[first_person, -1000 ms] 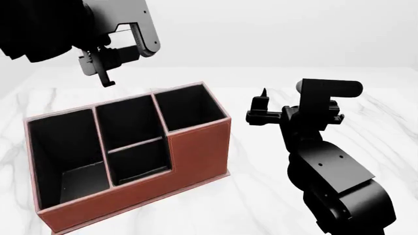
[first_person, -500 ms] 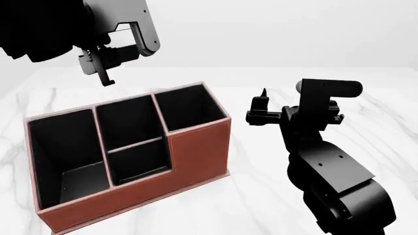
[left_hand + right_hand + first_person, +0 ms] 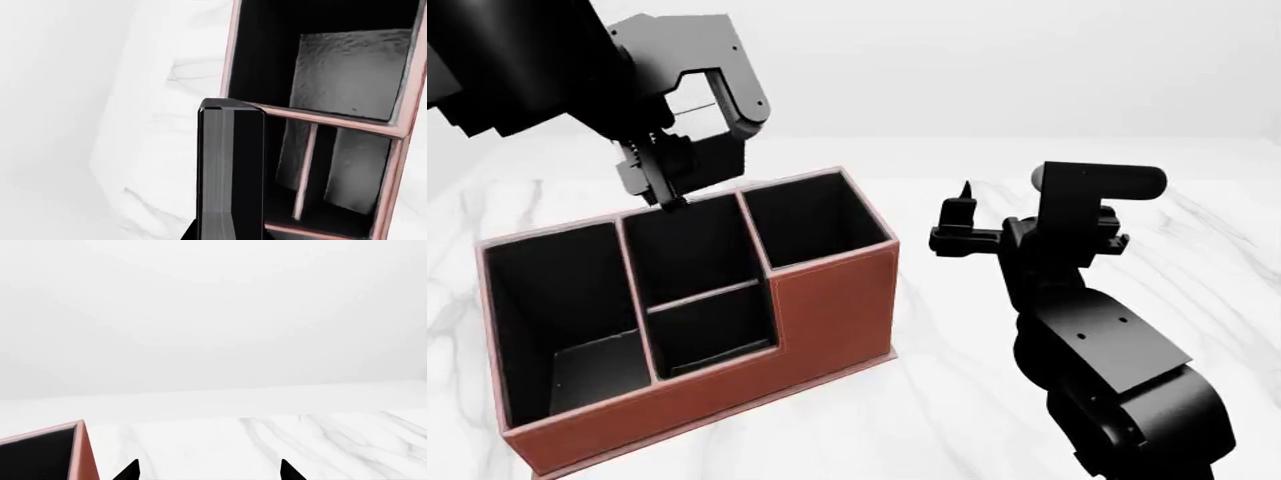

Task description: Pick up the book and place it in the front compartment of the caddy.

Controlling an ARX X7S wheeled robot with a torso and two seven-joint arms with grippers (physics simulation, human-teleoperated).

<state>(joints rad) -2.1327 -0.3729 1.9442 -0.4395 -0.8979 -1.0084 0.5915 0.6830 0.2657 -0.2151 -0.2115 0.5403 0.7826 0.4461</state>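
The reddish-brown caddy [image 3: 734,400] with black pockets stands on the white marble table, left of centre in the head view. Its low-walled front pocket [image 3: 711,335] lies in the middle. My left gripper [image 3: 667,178] hangs just above the back rim of the rear middle pocket, shut on the thin black book [image 3: 673,190]. In the left wrist view the book [image 3: 230,170] sticks out upright, grey page edges showing, in front of the caddy [image 3: 320,120] rim. My right gripper [image 3: 961,215] is open and empty, right of the caddy; only a caddy corner [image 3: 77,450] shows beside its fingertips [image 3: 130,471].
The marble table [image 3: 948,400] runs out around the caddy to a far edge against a plain white background. My right arm's bulky black links [image 3: 1108,360] fill the near right of the head view.
My left gripper, with the book, has dropped and shifted right, from above and behind the caddy to just over its rear middle pocket. The right arm has not moved.
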